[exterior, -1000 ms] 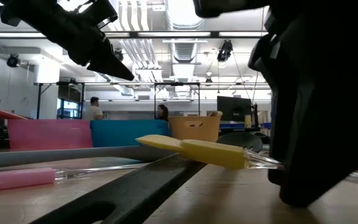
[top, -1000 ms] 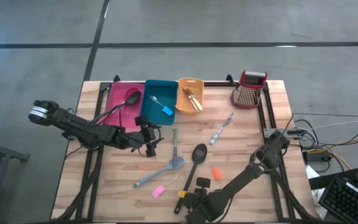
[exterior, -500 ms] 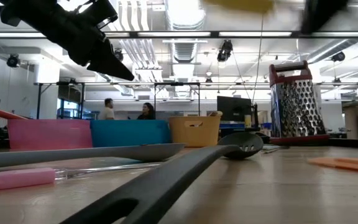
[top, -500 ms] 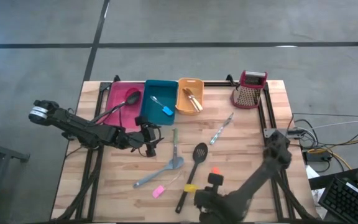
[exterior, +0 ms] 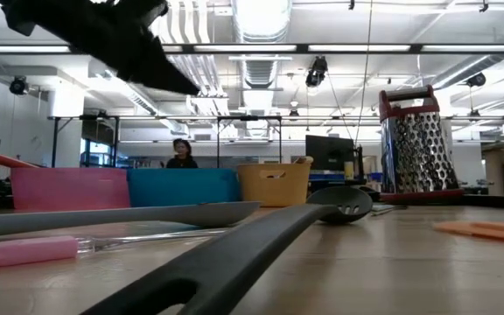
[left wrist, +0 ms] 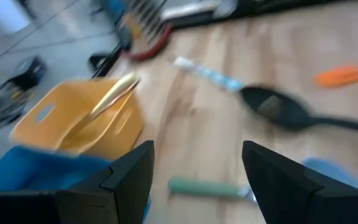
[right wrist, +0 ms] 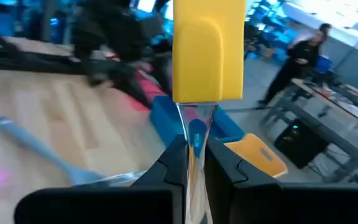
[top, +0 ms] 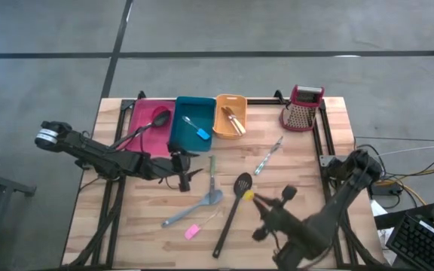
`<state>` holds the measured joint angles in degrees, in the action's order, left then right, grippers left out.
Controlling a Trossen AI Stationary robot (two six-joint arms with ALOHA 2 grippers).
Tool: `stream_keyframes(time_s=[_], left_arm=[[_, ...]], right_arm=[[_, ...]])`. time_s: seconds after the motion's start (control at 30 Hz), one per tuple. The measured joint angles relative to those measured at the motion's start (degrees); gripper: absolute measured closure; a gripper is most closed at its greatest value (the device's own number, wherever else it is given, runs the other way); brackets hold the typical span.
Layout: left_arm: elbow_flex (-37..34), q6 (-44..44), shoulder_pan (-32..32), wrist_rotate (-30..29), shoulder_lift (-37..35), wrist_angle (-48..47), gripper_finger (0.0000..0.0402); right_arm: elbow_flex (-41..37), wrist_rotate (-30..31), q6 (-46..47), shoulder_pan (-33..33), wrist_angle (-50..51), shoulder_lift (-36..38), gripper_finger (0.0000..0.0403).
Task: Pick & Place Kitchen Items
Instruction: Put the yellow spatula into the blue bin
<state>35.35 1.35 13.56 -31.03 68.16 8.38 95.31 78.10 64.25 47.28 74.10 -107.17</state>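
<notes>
Fingers [right wrist: 219, 171] around yellow-headed tool [right wrist: 207, 53], head beyond.

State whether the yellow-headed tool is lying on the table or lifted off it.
Lifted. The right gripper is shut on the yellow-headed tool, holding it above the table; the low view shows no yellow tool on the tabletop.

Box grater [top: 303, 108], three bins [top: 192, 123] along table [top: 307, 169]

The high view looks down at a slant on the whole tabletop [top: 300, 162]. The low view sits at tabletop level, very near the black spoon [exterior: 261, 241], facing the bins. Both show the grater [top: 302, 108]. Each wrist view looks forward, the left one close over the wood.
</notes>
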Motion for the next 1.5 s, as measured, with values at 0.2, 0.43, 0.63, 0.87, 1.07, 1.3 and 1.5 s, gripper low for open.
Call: stream_keyframes(time_s=[0.2,0.43,0.63,0.87,1.07,1.3,1.5], left_arm=[[-0.1,6.3,0.0,13.7,3.0,11.8,0.0154],[0.4,12.1,0.0,20.0,10.7,28.6,0.0154],[4.0,13.0,-0.2,20.8,16.1,30.8,0.0154],[7.5,12.8,-0.2,29.3,18.8,31.3,0.0154],[8.2,12.8,-0.2,31.7,18.8,34.9,0.0154],[8.1,13.1,-0.2,31.7,19.7,38.0,0.0154],[8.0,13.1,-0.2,31.7,19.7,38.5,0.0154]], right_arm=[[-12.8,3.5,-1.2,-3.4,-10.3,7.9,0.0383],[-24.9,1.2,-22.7,-5.1,-39.9,13.3,0.0383],[-34.2,-10.4,-57.6,-7.0,-81.9,16.6,0.0383],[-44.6,-30.8,-82.8,-11.4,-118.7,17.5,0.0383],[-46.3,-38.2,-82.0,-15.5,-119.7,17.5,0.0383],[-46.4,-45.4,-81.0,-19.5,-122.9,16.0,0.0383],[-46.3,-46.6,-80.9,-21.8,-125.7,14.1,0.0383]])
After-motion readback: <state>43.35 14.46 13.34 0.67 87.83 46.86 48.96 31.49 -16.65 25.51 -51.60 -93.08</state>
